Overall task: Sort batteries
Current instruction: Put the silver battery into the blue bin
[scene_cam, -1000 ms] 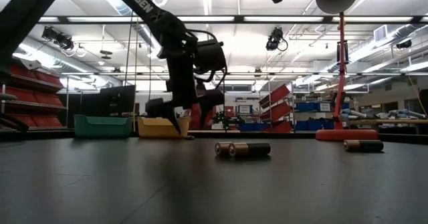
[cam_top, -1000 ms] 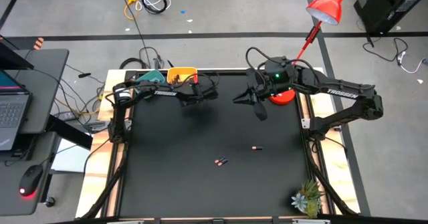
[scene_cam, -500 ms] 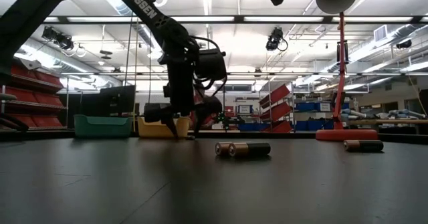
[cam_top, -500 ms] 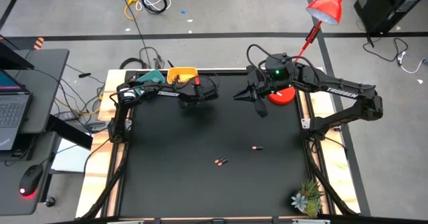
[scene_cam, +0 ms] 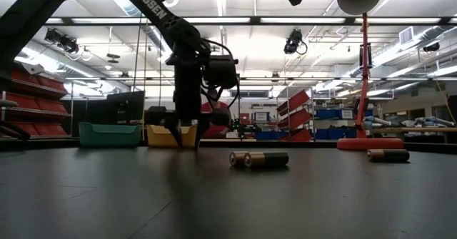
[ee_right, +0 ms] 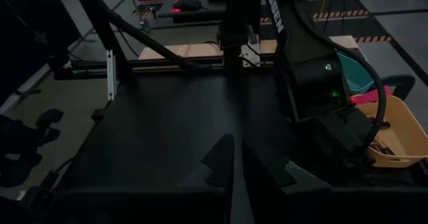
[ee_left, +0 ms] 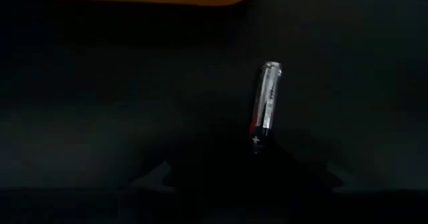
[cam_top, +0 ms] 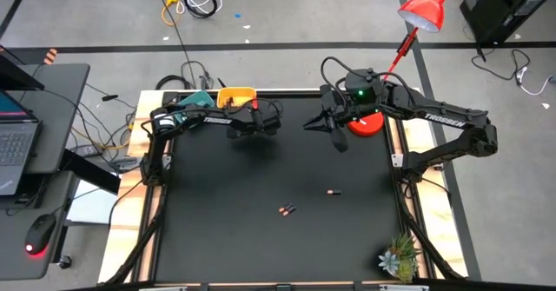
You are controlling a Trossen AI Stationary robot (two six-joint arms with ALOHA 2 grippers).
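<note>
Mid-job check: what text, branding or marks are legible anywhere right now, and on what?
"TROSSEN": on the right arm in the high view.
"TROSSEN": on the left arm, small but legible there.
"ROSSEN", first letter cut off: on the arm in the low view.
"+": on the silver battery in the left wrist view; its other print is too blurred to read.

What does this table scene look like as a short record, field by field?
Surface: black table
Loose batteries mid-table: a touching pair and a single off to its right
Silver battery: lies on the mat near the yellow bin, under the left gripper
Bins: yellow bin and teal bin at the far left corner
Left gripper: low beside the yellow bin, pointed down at the silver battery; whether it grips it is unclear
Right gripper: jaws shut, empty, raised near the red lamp base
</note>
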